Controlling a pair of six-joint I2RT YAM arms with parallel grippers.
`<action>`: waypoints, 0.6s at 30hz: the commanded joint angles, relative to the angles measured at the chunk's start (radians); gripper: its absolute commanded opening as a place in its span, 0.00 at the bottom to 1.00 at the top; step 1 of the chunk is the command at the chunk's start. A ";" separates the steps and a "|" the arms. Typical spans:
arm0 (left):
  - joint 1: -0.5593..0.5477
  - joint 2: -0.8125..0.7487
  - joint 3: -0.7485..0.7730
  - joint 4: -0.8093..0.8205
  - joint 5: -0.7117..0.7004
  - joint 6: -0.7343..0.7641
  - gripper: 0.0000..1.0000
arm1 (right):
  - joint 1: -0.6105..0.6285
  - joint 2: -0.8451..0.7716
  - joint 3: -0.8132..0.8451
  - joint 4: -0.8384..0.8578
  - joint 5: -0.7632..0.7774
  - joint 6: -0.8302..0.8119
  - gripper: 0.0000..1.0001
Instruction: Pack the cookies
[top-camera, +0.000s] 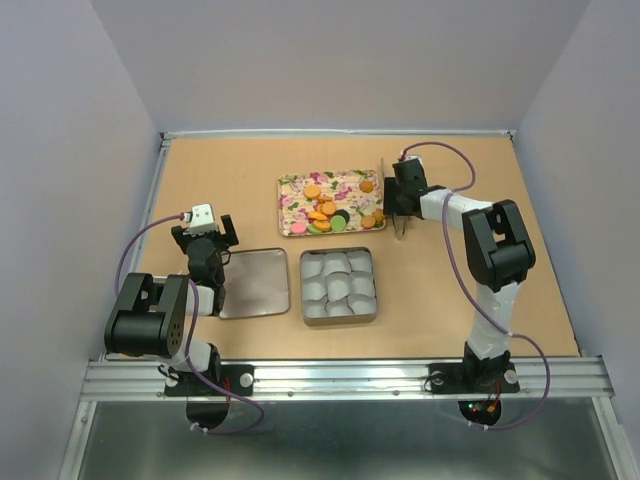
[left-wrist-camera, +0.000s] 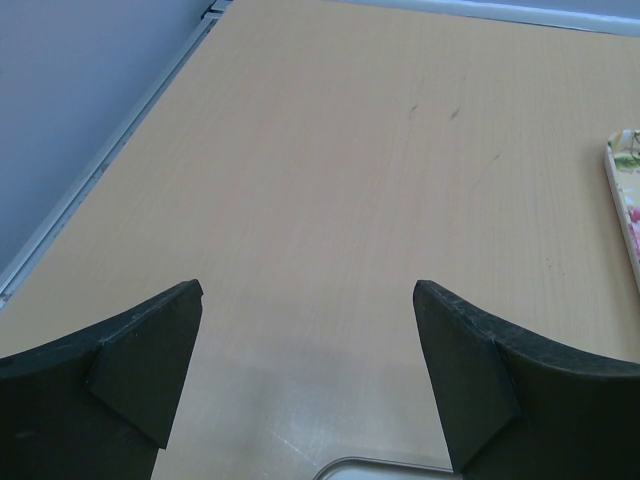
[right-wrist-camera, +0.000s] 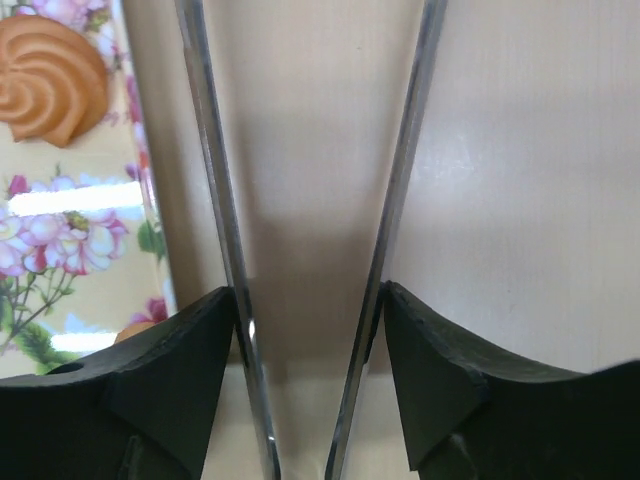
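- Closest to the right wrist camera, the right hand (right-wrist-camera: 308, 300) is clamped on a pair of metal tongs (right-wrist-camera: 215, 200). Its dark pads (right-wrist-camera: 190, 390) press on the outside of the two blades, which spread apart toward their tips.
- The cookies (top-camera: 328, 212) all lie on the floral tray (top-camera: 300, 190), mostly in its left half and middle. They are orange in the main, with a green, a dark and a pink one among them.
- In the wrist view one orange swirl cookie (right-wrist-camera: 50, 75) lies on the tray to the left of the tongs.
- The tongs rest just outside the tray's right rim, on bare counter (top-camera: 200, 180). Their long axis runs alongside that rim, with the tips pointing away from the arm bases.
- So the cookies lie to the left of the tips. I judge the next move calls for a short lift left over the rim before the tongs go down.
- The tin (top-camera: 338, 322) sits just on the near side of the tray. I see no cookie in its white paper cups (top-camera: 338, 285).
- The lid (top-camera: 255, 283) lies flat left of the tin.
- The left hand (top-camera: 205, 235) is well to the tray's left and nearer the bases. Its fingers are apart with nothing between them, so the right arm is plainly the nearer one.
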 joint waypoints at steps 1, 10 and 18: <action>0.006 -0.014 0.013 0.264 -0.002 0.003 0.99 | 0.027 0.053 0.012 -0.089 0.051 -0.021 0.60; 0.006 -0.015 0.013 0.264 -0.002 0.003 0.99 | 0.027 -0.030 0.038 -0.127 0.120 -0.042 0.44; 0.004 -0.125 0.100 -0.017 -0.042 -0.010 0.99 | 0.026 -0.172 0.158 -0.248 0.152 -0.021 0.42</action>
